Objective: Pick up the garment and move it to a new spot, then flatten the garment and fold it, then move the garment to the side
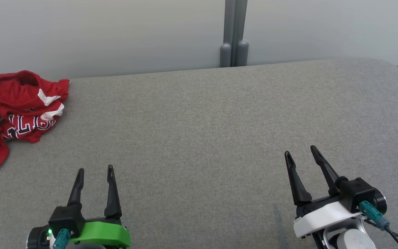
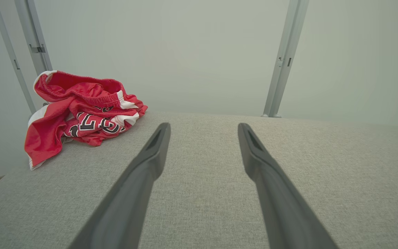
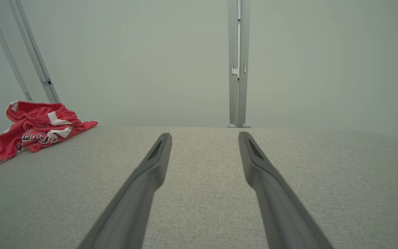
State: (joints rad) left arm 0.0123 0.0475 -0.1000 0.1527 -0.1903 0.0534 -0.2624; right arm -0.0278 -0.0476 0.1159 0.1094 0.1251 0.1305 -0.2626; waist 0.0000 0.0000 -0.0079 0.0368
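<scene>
Garment (image 1: pixel 19 114) is seen crumpled at the far left of the worktop (image 1: pixel 199 121), untouched. Left hand (image 1: pixel 95 170) and right hand (image 1: pixel 300 150) are held near, spread wide and empty, seemingly readied for the pickup.

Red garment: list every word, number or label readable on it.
"LL" (likely): dark block letters edged in white on the red garment, upright in the head view. The rest of the word is lost in the folds and unreadable.
No other text can be read.
</scene>
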